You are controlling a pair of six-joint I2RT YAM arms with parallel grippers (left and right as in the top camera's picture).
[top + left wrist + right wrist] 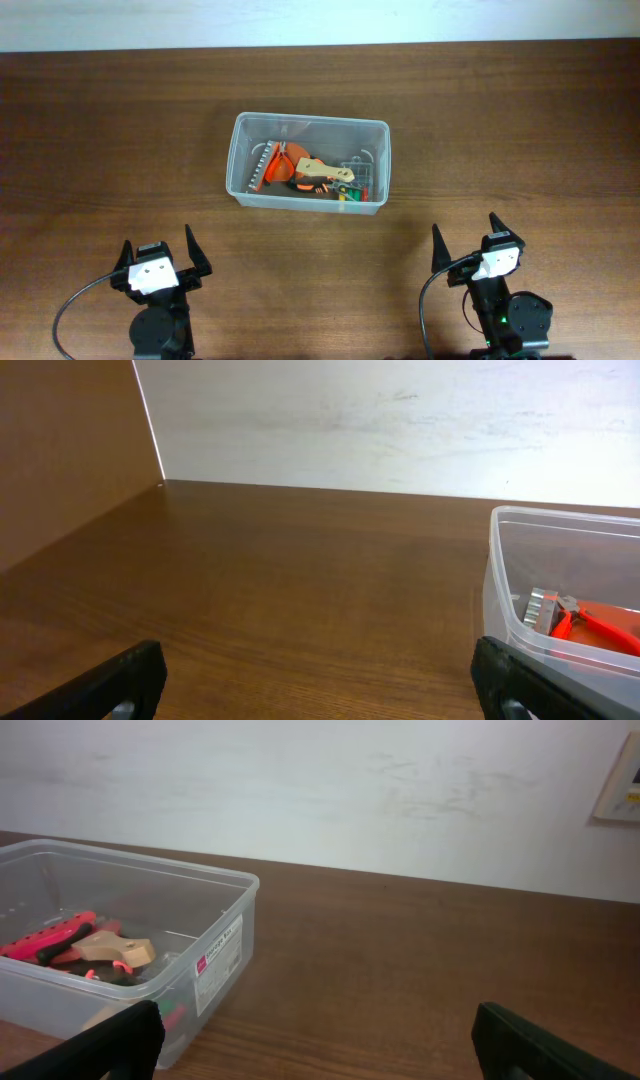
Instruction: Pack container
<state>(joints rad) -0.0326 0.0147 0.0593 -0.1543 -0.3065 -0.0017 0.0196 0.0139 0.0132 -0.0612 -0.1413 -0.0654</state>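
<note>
Toward the far edge of the desk (100,120), the container (310,118) holds hand tools (300,170); left pincer (158,243) and right pincer (465,230) rest released, seemingly finished.

The container (310,118) is clear and faintly milky, the tool handles (275,170) inside orange-red beside a pale tan wooden piece (325,170), the table (100,150) dark brown wood grain, the wall (300,20) off-white, and the left gripper (158,238) and right gripper (464,224) black with white bodies.
</note>
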